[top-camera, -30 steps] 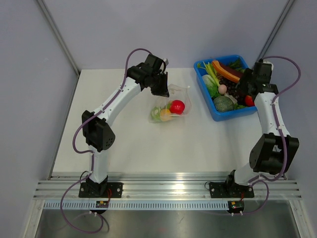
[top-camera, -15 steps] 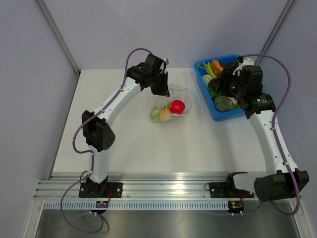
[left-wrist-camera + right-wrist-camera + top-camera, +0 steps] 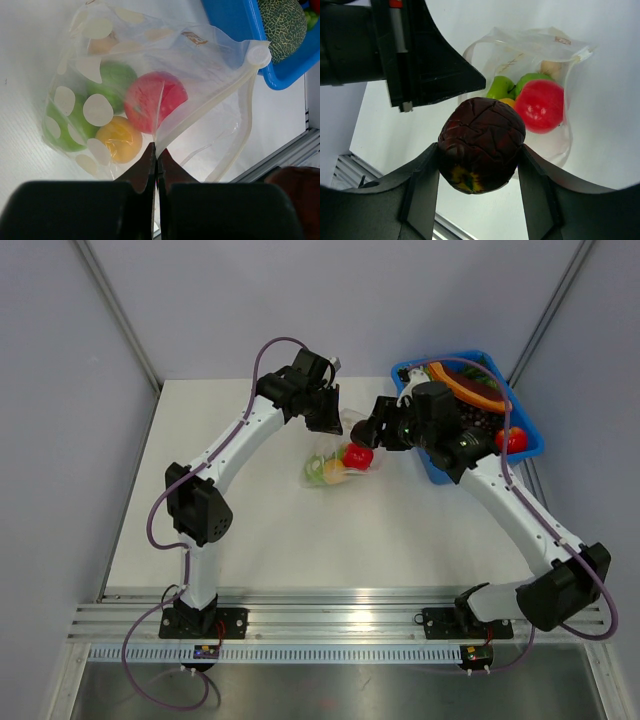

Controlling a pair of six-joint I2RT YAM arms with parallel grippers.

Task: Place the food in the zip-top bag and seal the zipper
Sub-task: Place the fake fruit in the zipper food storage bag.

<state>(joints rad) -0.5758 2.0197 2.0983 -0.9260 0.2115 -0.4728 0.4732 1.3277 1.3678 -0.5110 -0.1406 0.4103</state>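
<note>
The zip-top bag [image 3: 332,450] lies on the white table, clear with white dots [image 3: 97,110]. It holds a red fruit [image 3: 152,100], green fruits [image 3: 117,80] and a yellow one [image 3: 117,140]. The zipper [image 3: 210,100] runs along its open mouth. My left gripper [image 3: 325,415] is shut on the bag's mouth edge [image 3: 156,147]. My right gripper [image 3: 368,430] is shut on a dark maroon fruit [image 3: 481,145] and holds it just above the bag's mouth, beside the left gripper [image 3: 415,50]. The red fruit [image 3: 540,105] shows beyond it.
The blue tray [image 3: 403,371] stands at the back right, with several toy vegetables and a red piece [image 3: 512,438] in it. Its corner and a green melon [image 3: 282,22] show in the left wrist view. The table's front rail [image 3: 340,625] is near.
My right arm has swung left from the blue tray to the bag's mouth, carrying the dark maroon fruit. The left gripper and the bag have not moved.
</note>
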